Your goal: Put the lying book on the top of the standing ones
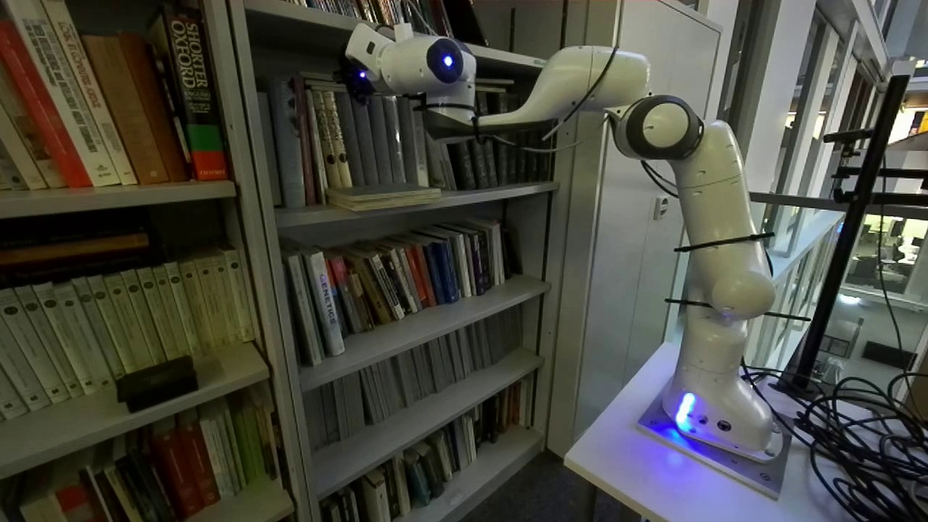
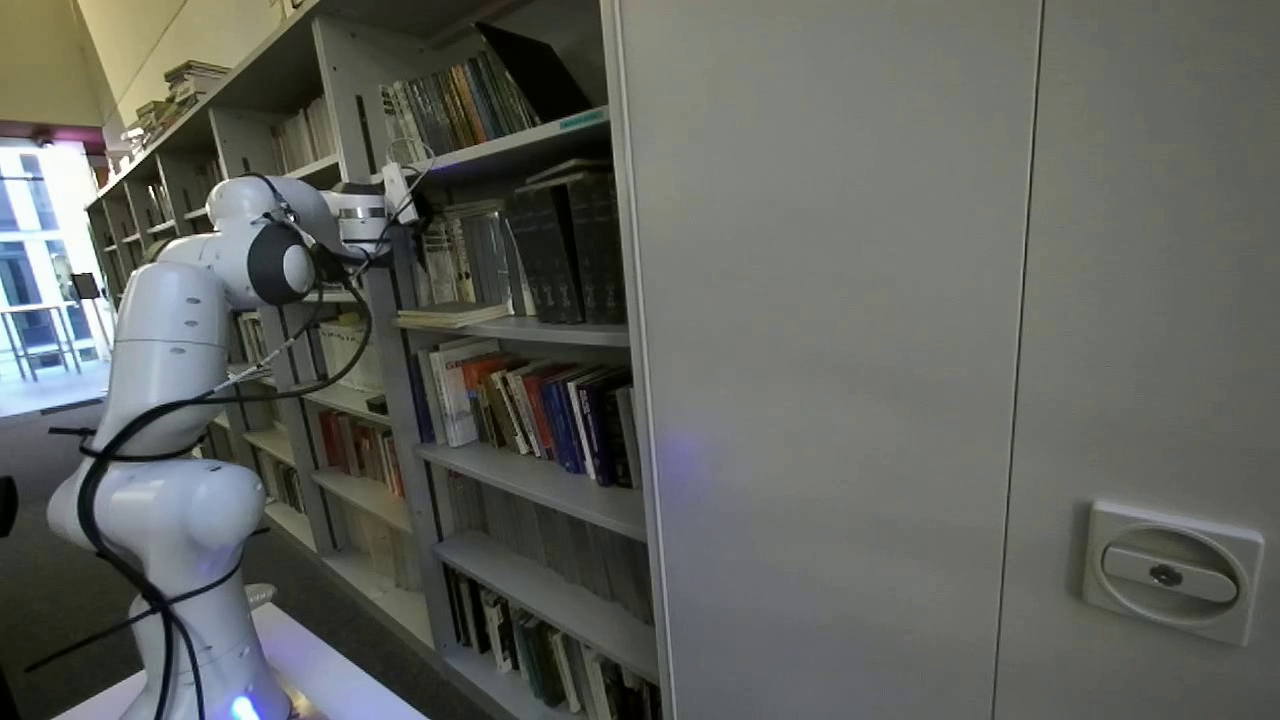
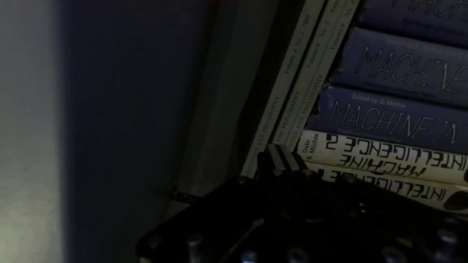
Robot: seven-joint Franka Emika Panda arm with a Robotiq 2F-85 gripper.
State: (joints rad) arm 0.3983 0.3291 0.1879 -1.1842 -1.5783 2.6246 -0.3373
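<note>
Nearest to me in the wrist view are the jaws, low in the middle of the frame, pressed together with nothing showing between them. Past them the standing books (image 3: 396, 113) fill the right of that frame. In both exterior views I find the lying book (image 1: 384, 197) left of centre, a little above mid-height, flat on the shelf (image 1: 308, 215) close to its front and just before the standing books, so I judge the lift undone.

I take it for a thin, fairly light slab whose cover may slide easily. Whether it is stiff-backed or limp I can't tell, nor whether it is one volume or two stacked; if soft, it would sag and fan apart. It should bear a firm squeeze, though corners could crease. I'd take it by the outward edge (image 1: 399, 199), midway along, one jaw above and one beneath, provided the shelf leaves room under it.

As far as foreshortening lets me judge, its long axis runs along the shelf, near level from left to right in both exterior views, crosswise to the upright spines behind. Which end its title points to, and whether spine or pages face out, is too small to read.
</note>
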